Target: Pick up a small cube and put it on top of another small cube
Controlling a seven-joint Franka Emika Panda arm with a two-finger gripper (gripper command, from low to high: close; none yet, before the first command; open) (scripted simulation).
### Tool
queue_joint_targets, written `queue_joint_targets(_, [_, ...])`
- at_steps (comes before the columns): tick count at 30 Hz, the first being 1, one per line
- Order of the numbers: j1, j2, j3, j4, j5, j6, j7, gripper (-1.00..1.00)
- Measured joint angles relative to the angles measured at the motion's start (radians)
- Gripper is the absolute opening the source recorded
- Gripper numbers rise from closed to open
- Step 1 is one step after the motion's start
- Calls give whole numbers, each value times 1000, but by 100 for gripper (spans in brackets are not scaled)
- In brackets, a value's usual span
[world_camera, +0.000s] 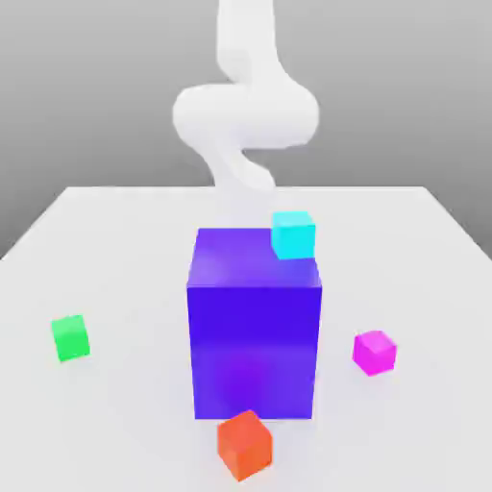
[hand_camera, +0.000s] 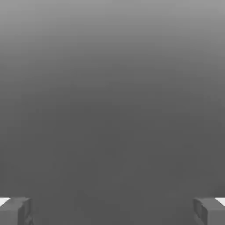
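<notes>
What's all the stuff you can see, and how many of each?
big block: one, blue-purple, middle of the table
cyan cube: one, at the big block's top right in the exterior view
green cube: one, table's left there
pink cube: one, table's right there
orange-red cube: one, in front of the big block
table: one, white, under them
arm: one, white, behind the big block
gripper: one, grey fingers, open, hand view

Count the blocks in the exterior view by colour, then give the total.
Green block: 1
Pink block: 1
Orange block: 1
Light blue block: 1
Large purple-blue block: 1
Total: 5
</notes>
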Motion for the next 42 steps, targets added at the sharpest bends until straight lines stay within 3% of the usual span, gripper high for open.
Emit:
queue_joint_targets(11, [186,315,98,-254,142,235,-1,0])
queue_joint_targets(19, [286,536,228,-437,160,409,62,0])
queue_joint_targets(22, [306,618,279,-507,112,478,124,0])
queue_joint_targets(26, [324,733,289,-558,-47,572,256,0])
queue_joint_targets(30, [389,858,172,-535,-228,668,383,0])
queue_joint_targets(33, [503,951,48,-519,-278,745,425,0])
queue_joint_targets(34, [533,981,18,-514,-284,770,433,-100])
queue_joint_targets(42, [526,968,26,-516,-283,760,430,-100])
